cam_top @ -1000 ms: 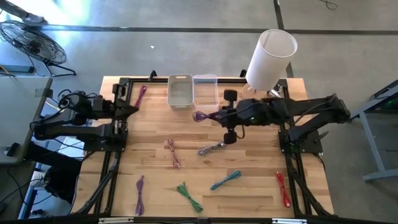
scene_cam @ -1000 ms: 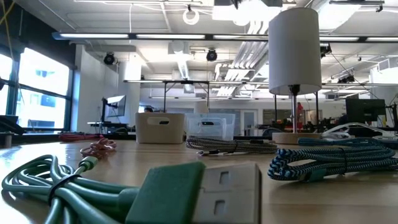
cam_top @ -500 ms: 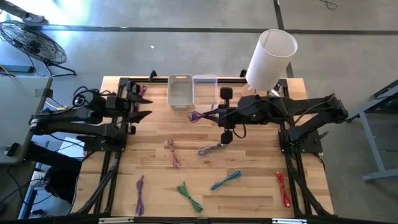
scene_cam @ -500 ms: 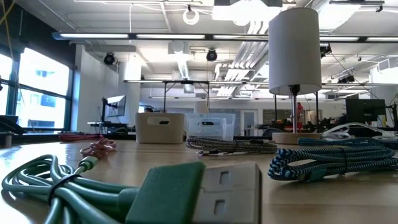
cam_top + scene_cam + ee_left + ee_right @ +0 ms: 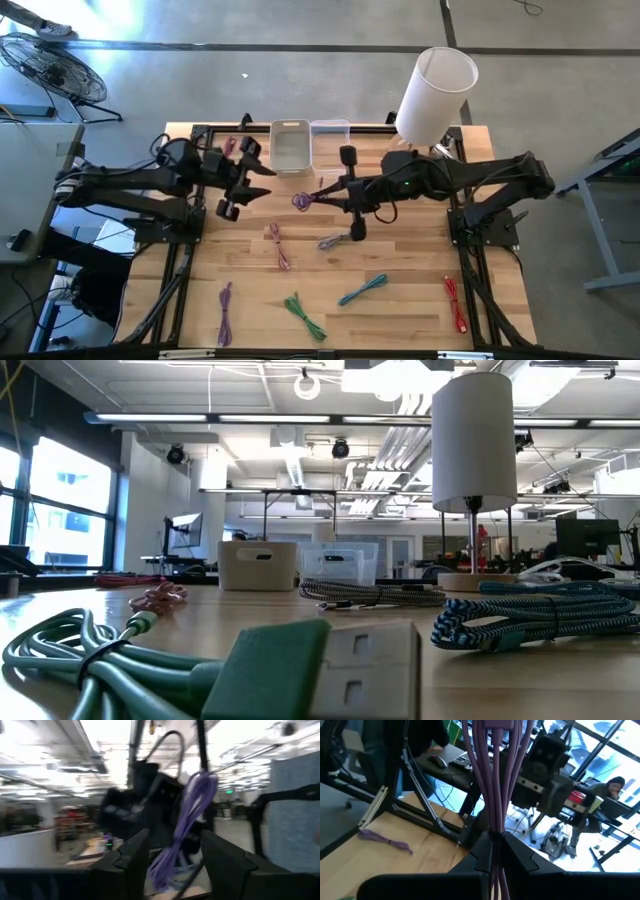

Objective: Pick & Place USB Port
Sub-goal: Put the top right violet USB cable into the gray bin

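Both arms had swung inward: the left tool (image 5: pixel 243 183) stood wide, the right tool (image 5: pixel 322 195) clamped the purple cable (image 5: pixel 305 199). A good handover needed the left centred on the bundle before release.

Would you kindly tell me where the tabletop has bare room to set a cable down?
Bare wood lies between the grey braided cable and the red cable, also between the pink cable and the left edge. It is crowded near the two bins.

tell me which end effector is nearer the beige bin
Left. The left end effector is open just beside the beige bin; the right end effector, shut on the purple cable, sits farther toward the table's middle.
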Available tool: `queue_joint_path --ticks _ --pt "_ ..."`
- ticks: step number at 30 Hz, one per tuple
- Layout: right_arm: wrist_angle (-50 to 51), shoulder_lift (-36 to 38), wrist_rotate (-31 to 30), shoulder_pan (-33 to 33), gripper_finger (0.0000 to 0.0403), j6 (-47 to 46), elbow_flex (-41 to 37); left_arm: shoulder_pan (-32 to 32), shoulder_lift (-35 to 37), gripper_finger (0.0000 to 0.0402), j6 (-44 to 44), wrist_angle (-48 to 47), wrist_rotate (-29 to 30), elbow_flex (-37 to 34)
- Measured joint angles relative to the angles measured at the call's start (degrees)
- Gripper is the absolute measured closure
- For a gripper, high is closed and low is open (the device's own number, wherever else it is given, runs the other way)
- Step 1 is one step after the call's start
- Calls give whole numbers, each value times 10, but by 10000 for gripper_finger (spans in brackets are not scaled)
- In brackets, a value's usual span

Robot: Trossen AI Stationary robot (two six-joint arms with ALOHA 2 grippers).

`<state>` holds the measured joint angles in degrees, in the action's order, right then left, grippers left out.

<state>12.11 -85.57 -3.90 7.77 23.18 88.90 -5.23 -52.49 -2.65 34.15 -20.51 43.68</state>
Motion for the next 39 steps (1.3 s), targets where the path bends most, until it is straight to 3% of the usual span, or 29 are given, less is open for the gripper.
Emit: queue_joint_path --ticks 7,17,24,39 --pt "0 -7 11 0 388 -12 -1 0 -77 227 -17 -64 -55 86" --pt "3 -7 4 0 388 -23 -1 0 -148 227 -17 -100 -100 152" --pt "8 -12 -1 -8 388 -29 0 0 -161 227 -17 -104 -132 167" --pt "8 -28 2 -26 388 -34 0 0 -161 227 29 -108 -122 167"
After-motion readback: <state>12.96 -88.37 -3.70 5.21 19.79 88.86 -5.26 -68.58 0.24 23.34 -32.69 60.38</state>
